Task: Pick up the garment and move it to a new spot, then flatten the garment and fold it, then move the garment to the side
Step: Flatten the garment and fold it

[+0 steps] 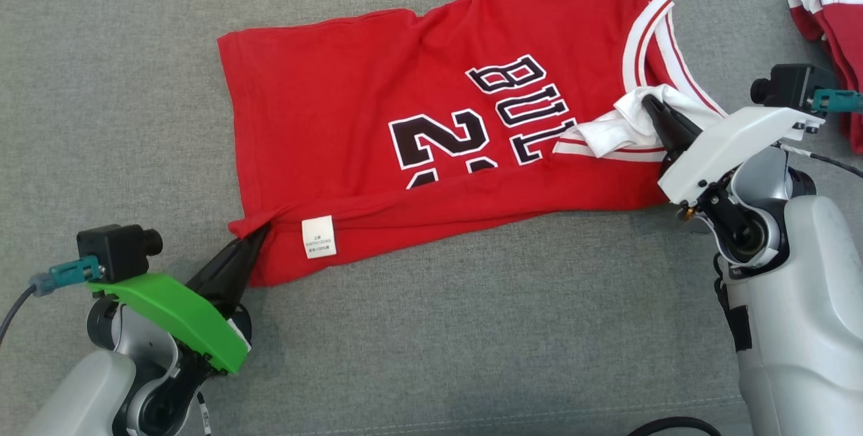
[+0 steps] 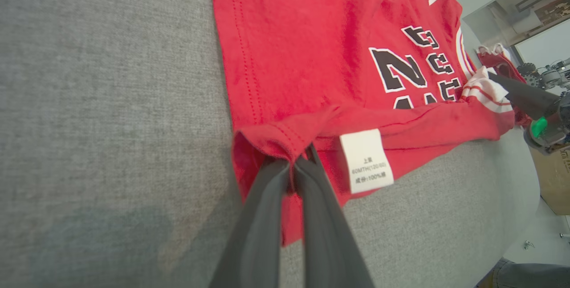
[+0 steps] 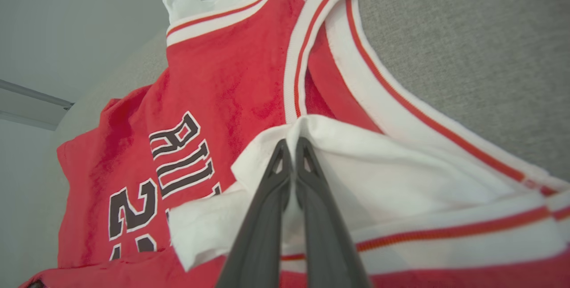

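Pinching shut on cloth, the left gripper [image 1: 259, 234] has its two dark fingers squeezed together on the bottom corner of the red jersey [image 1: 377, 119], with the hem bunched up right at the tips. Just beside those tips, on their right, sits the white care label [image 1: 317, 236], sewn onto the folded-over edge.

Over to the right gripper [image 1: 650, 102]: its jaws are pressed tight as well. Between them is a fold of the white fabric [image 1: 610, 129] by the striped armhole, lifted a little off the red cloth beneath it.

Between the two grippers the jersey stretches across the grey cloth surface [image 1: 472, 328]. Its near edge is doubled over, so the black number and lettering are cut off at the fold. In the right wrist view the lettering and number run away to the left of the fingers, and the white-and-red armhole trim sweeps off to their right. Beyond the right gripper, out past its wrist camera, another red-and-white piece of clothing [image 1: 832, 18] lies apart from the jersey.
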